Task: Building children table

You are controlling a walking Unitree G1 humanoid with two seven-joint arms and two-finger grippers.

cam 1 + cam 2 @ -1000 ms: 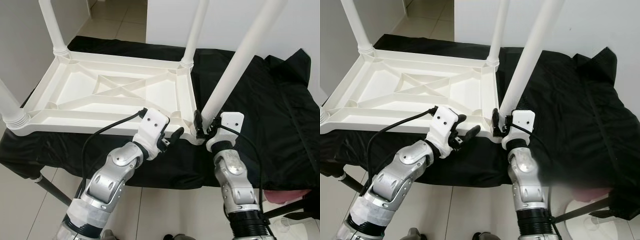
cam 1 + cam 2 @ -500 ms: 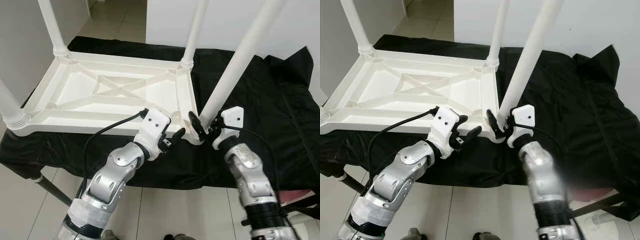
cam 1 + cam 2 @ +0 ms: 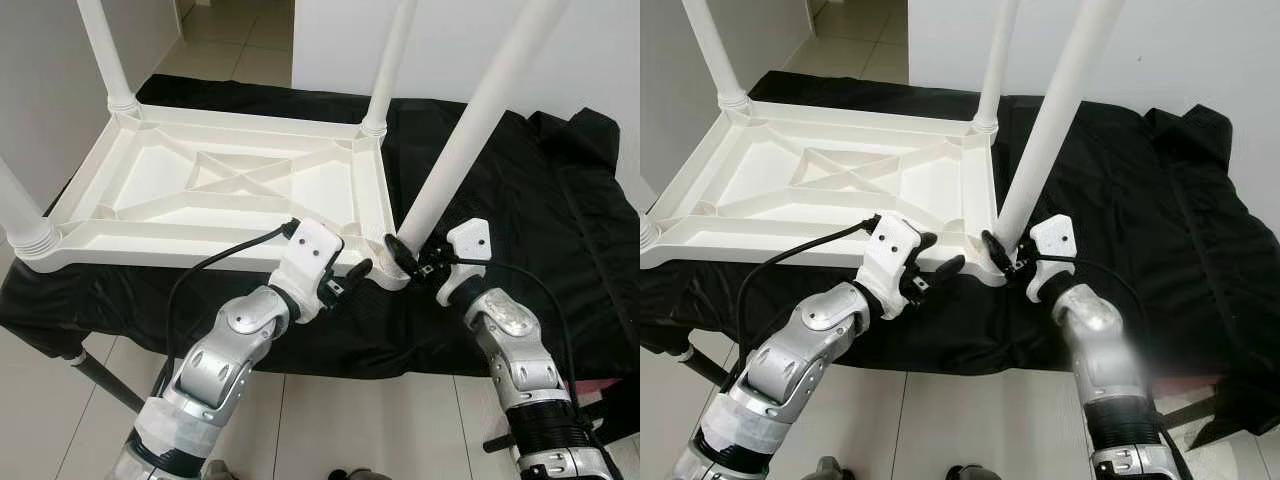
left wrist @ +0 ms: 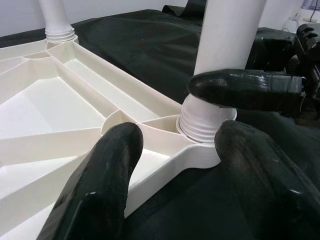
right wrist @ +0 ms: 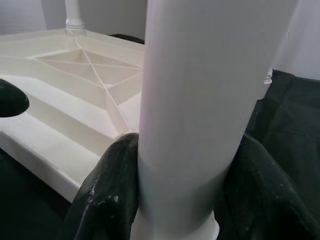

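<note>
Left eye view: the upturned children's table [image 3: 230, 185] lies on the black-draped counter [image 3: 520, 190], all four legs seemingly in. Left wrist view: left hand [image 4: 175, 165] open at the near-right corner. Right wrist view: right hand [image 5: 175, 192] grips the near-right leg [image 5: 210, 100], probably still seating it.

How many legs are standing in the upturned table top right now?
4. Far-left corner leg, far-right corner leg, near-left corner leg partly cut off by the frame, and the near-right leg, which the right gripper clasps near its base.
</note>
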